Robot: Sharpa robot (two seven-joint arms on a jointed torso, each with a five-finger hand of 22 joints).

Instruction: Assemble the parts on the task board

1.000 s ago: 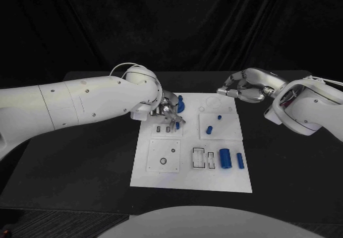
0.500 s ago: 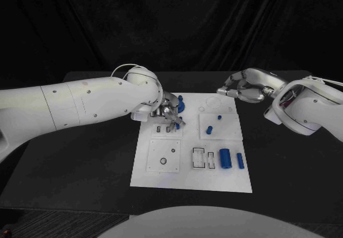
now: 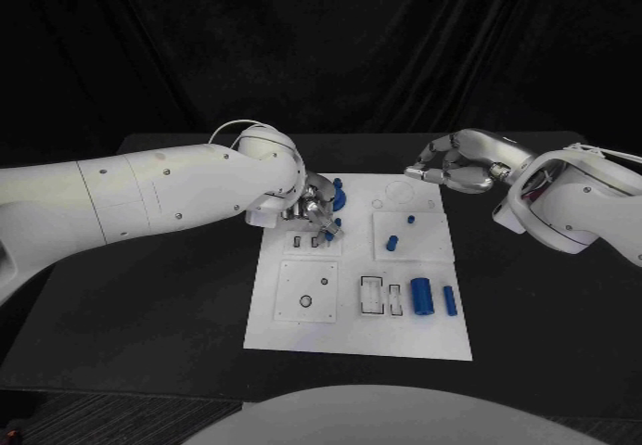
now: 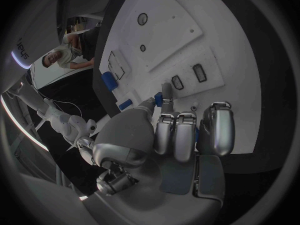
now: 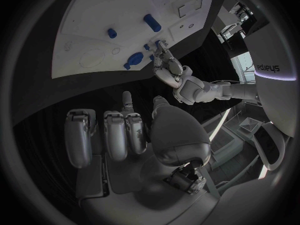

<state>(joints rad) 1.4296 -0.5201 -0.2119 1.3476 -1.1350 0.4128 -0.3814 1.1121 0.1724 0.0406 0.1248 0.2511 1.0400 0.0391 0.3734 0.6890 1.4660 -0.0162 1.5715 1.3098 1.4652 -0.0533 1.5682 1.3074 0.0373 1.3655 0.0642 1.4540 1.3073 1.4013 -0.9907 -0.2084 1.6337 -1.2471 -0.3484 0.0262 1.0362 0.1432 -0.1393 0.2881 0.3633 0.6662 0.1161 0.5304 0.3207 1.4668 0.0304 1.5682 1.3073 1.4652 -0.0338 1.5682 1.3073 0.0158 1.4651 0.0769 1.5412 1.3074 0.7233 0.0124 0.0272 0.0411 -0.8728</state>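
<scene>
- Since a second ago the left hand has crept slightly toward the near edge of the task board; the right hand and the loose parts lie as before.
- The left hand pinches a small blue part between thumb and a fingertip, just above the two small slots near the board's far-left edge.
- The right hand hovers off the board's far-right corner, above bare black table, fingers curled in with nothing in them.
- Open table lies on both sides of the board and in front of it.
- On the board: a blue knob-shaped part at the far edge, a short blue peg mid-board, a thick blue cylinder and a thinner one near the right edge.
</scene>
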